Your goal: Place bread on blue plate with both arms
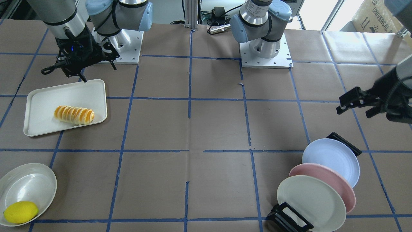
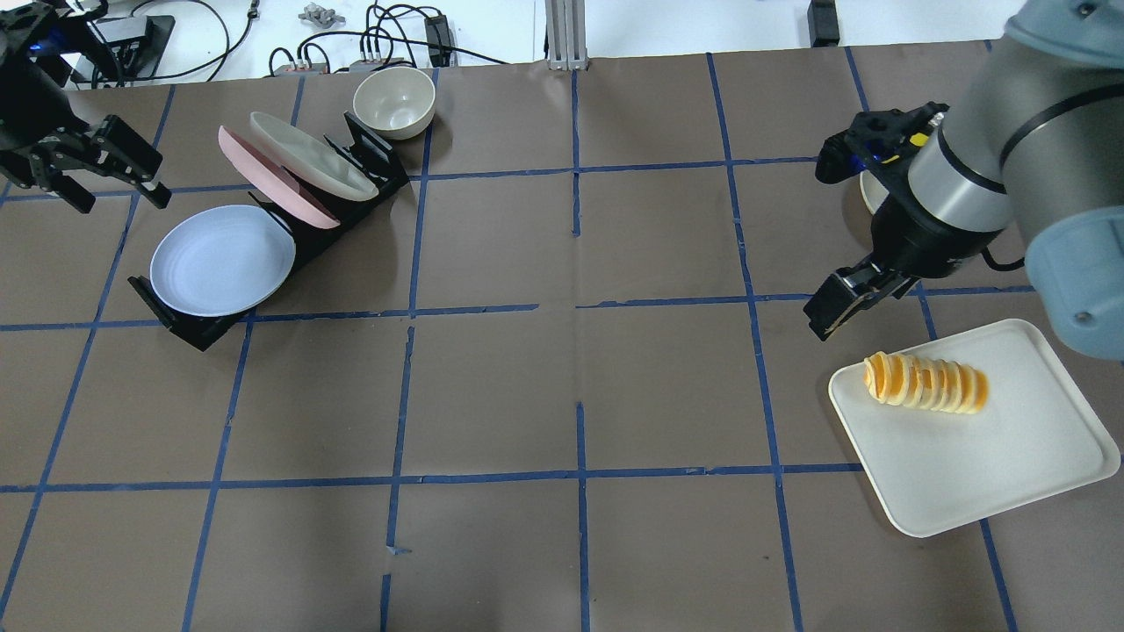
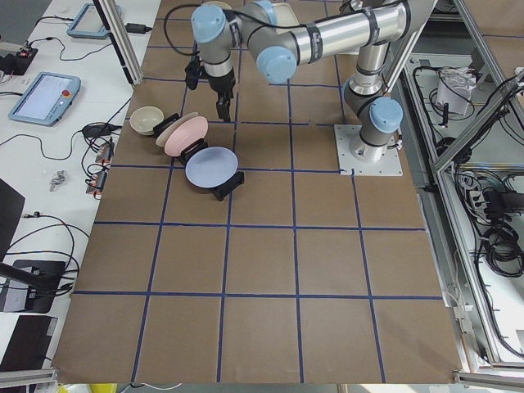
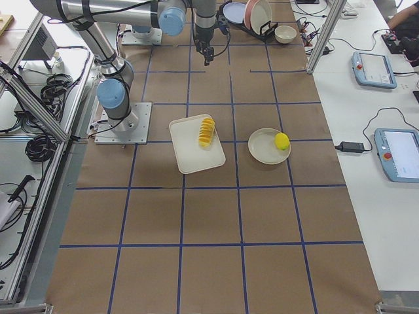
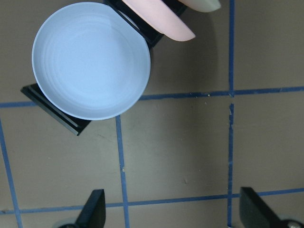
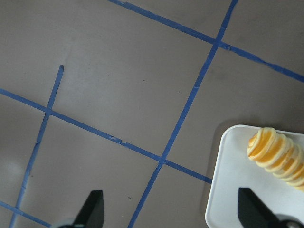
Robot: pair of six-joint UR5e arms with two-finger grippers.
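Observation:
The bread (image 1: 74, 115), a golden-orange roll with pale ridges, lies on a white tray (image 1: 48, 96); it also shows in the overhead view (image 2: 925, 384) and the right wrist view (image 6: 280, 156). The blue plate (image 2: 221, 260) leans in the end slot of a black rack (image 2: 189, 329), and fills the upper left of the left wrist view (image 5: 90, 59). My left gripper (image 2: 110, 184) is open and empty, above the table just beyond the blue plate. My right gripper (image 2: 830, 233) is open and empty, raised beside the tray's far-left corner, apart from the bread.
A pink plate (image 2: 263, 171) and a cream plate (image 2: 307, 154) lean in the same rack. A small cream bowl (image 2: 394, 101) stands behind it. A yellow lemon (image 1: 21, 212) lies in a white bowl (image 1: 29, 183) beyond the tray. Blue tape lines grid the brown table.

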